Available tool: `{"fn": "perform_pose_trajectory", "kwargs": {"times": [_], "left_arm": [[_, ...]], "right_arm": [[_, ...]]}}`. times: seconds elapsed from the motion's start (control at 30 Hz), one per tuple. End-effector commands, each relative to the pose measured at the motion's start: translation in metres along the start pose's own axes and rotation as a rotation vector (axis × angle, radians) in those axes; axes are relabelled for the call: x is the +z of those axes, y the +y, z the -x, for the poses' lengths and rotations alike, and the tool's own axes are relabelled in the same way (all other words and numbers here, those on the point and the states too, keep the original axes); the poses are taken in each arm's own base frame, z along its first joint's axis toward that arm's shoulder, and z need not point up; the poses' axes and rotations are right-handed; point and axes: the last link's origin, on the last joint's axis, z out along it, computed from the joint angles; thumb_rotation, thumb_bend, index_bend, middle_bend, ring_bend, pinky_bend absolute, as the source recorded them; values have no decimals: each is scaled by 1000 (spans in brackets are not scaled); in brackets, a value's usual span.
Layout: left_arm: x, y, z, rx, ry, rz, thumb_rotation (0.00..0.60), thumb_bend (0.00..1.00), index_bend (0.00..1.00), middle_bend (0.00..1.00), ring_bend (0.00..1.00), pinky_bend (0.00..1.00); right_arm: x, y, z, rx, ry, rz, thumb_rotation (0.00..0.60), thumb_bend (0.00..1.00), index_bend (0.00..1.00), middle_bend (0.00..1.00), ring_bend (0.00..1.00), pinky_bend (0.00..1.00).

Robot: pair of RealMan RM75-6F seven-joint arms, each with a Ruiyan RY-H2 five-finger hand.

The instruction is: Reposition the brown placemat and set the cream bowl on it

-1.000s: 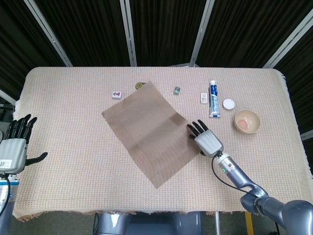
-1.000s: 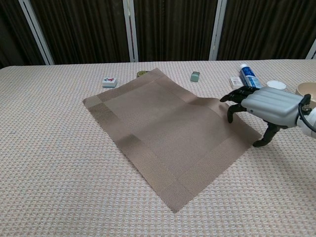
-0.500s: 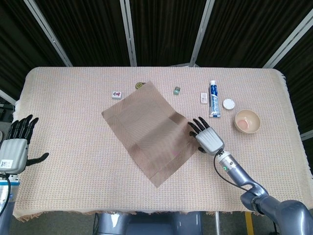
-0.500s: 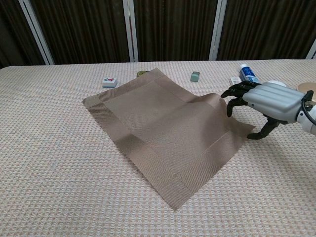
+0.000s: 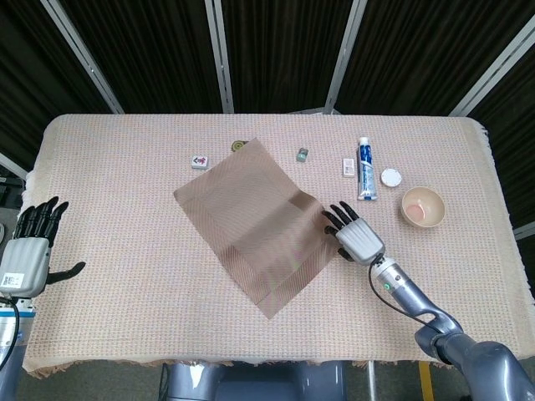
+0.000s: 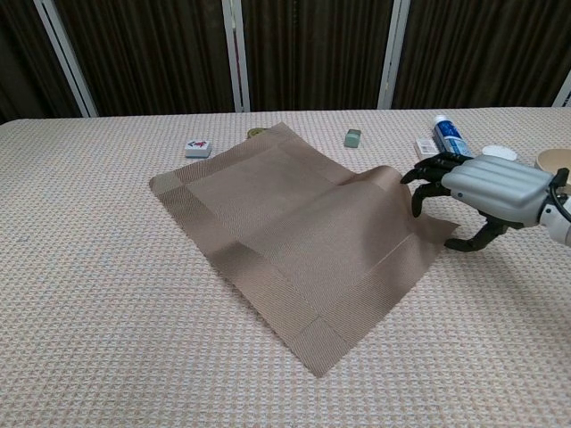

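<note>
The brown placemat [image 5: 251, 225] lies at an angle in the middle of the table, also seen as the placemat [image 6: 285, 232] in the chest view. My right hand [image 5: 358, 238] is closing at its right corner, not yet gripping it, and that side bulges up off the cloth near the hand [image 6: 486, 187]. The cream bowl [image 5: 423, 207] stands upright to the right of this hand, cut by the frame edge as the bowl [image 6: 555, 159] in the chest view. My left hand [image 5: 29, 255] hangs open off the table's left edge, holding nothing.
A toothpaste tube [image 5: 365, 168], a white lid [image 5: 390, 177] and a small white box [image 5: 349, 167] lie behind my right hand. Along the mat's far side sit a small grey block [image 5: 303, 154], a mahjong tile [image 5: 199, 160] and a round gold piece [image 5: 239, 145].
My right hand began to close at the mat's right corner and pushed that side into a bulge, so that edge now curls up off the cloth. The left hand stayed in place.
</note>
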Motion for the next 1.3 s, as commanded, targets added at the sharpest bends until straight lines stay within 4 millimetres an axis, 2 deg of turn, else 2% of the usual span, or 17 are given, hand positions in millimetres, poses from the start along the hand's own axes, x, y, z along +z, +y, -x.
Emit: {"fn": "perform_pose_trajectory", "kwargs": {"times": [0.03,0.3,0.53,0.77,0.87,0.9,1.0,1.03,1.3], "left_arm": [[0,0,0,0,0,1,600,0,0,0,0,0],[-1,1,1,3,-4,3,600,0,0,0,0,0],[-1,1,1,3,-5,3,600,0,0,0,0,0],[-2,3,2,3,-6,8,600,0,0,0,0,0],[-2,3,2,2,-6,8,600,0,0,0,0,0],[-2,3,2,2,-7,8,600,0,0,0,0,0],[-2,3,2,2,-9,8,600,0,0,0,0,0],[-2,3,2,2,-9,8,600,0,0,0,0,0],[-4,5,2,-5,-9,13,600,0,0,0,0,0]], "right_arm": [[0,-1,1,2,4,-2,600,342,361,99,0,0],[-1,0,3,10,-2,-8,600,358,388,108,0,0],[-2,1,3,33,7,-11,600,364,533,145,0,0],[-4,1,4,60,17,-11,600,374,630,210,0,0],[-6,1,4,70,21,-12,600,379,593,237,0,0],[-6,1,4,72,23,-13,600,382,551,245,0,0],[-8,0,3,79,32,-19,600,385,607,262,3,0],[-9,0,2,82,36,-21,600,386,658,267,7,0],[-31,-7,-10,109,107,-114,600,388,597,296,32,0]]}}
